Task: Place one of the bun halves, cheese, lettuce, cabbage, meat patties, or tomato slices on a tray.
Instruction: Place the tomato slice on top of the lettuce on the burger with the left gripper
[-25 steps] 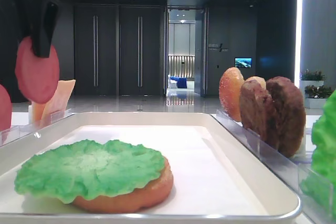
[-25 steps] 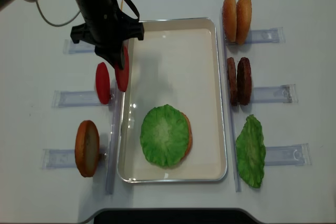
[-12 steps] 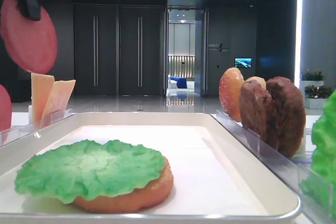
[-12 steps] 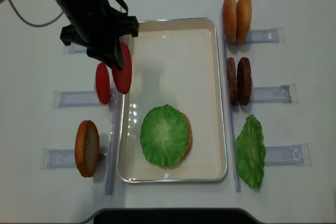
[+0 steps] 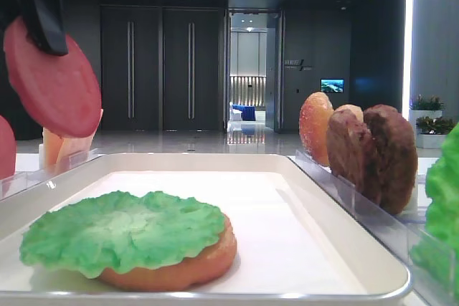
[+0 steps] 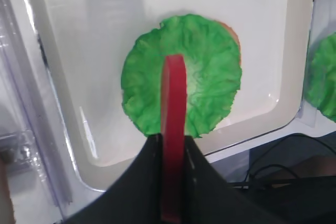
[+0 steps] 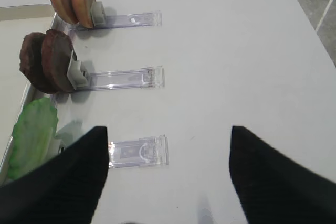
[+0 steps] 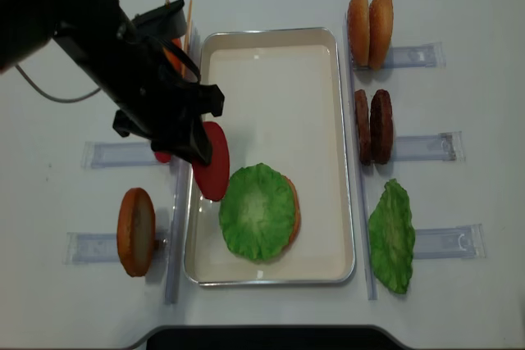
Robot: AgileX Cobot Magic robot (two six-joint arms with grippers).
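White tabletop fills the overhead view; behind it, in the low view, a dark hall with double doors.

We note the flat round red tomato slice (image 8: 212, 171) held edge-up, clear of any surface, over the left rim of the large shallow white rectangular tray (image 8: 271, 47), left of frame centre. In the left wrist view it hangs directly above the ruffled green lettuce leaf (image 6: 182, 74), which lies on a golden bun half (image 5: 186, 266) in the tray's lower half.

Left gripper (image 8: 195, 147): jaws pressed together on the slice's upper edge, pinching it. Right gripper (image 7: 168, 182): lower part of its own view, fingers (image 7: 273, 177) spread wide, nothing between them, hovering over bare table.

Outward: a second red tomato slice (image 5: 6, 154) stands in a clear plastic rack at left, mostly hidden by the arm from above. Pale orange cheese slices (image 5: 61, 147) stand behind it. A lone bun half (image 8: 135, 231) stands lower left. On the right, two bun halves (image 8: 369, 29), two dark brown lumpy meat patties (image 8: 372, 126), another green leaf (image 8: 391, 235), each in a rack.

Step, as we judge: carrying the slice to the stack. Next move calls for shifting right until centred on the lettuce, tipping the slice flat, lowering, then releasing.
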